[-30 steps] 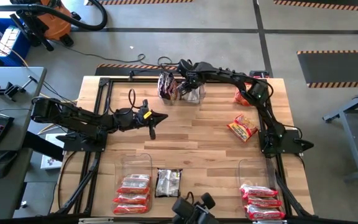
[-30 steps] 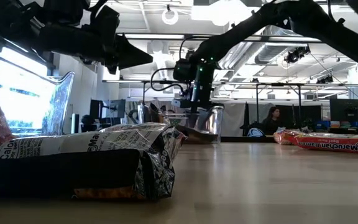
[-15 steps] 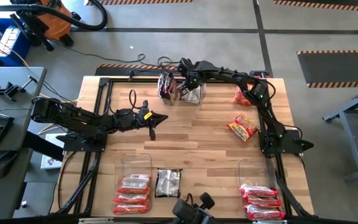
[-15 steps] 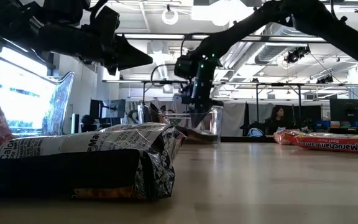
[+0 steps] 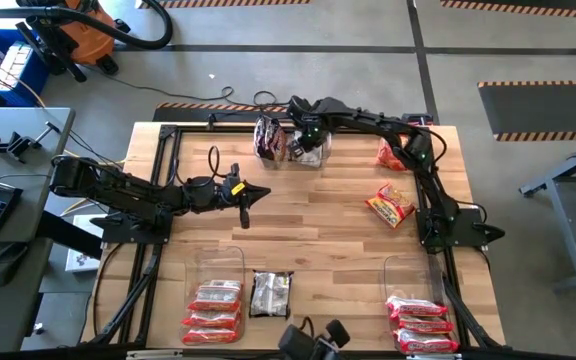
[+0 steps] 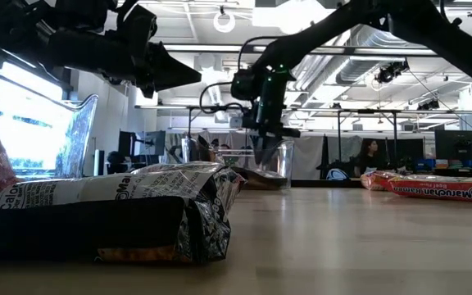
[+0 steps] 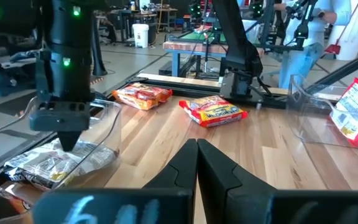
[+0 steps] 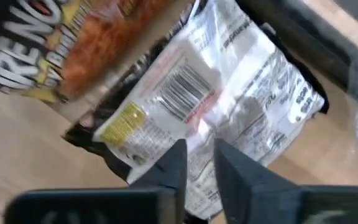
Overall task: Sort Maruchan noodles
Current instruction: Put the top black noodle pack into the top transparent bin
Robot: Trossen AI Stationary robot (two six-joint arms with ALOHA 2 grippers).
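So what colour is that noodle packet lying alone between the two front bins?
Black and silver-white packet, printed with small text; the low view shows it best.

We see the right gripper (image 6: 266, 141) now a little higher over the clear bin (image 6: 270, 164) at the far edge than a second ago, its fingers (image 8: 174, 163) slightly parted above the black-silver packet (image 8: 229, 106) lying there.

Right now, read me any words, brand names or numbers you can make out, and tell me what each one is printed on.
"Maruchan": red packet on the table, low view.
"Calor...": nutrition panel of the dark packet nearest the low camera.
"IRENO...", cut off: orange wrapper, right wrist view.
Barcode and fine print on the silver packet: too blurred to read.
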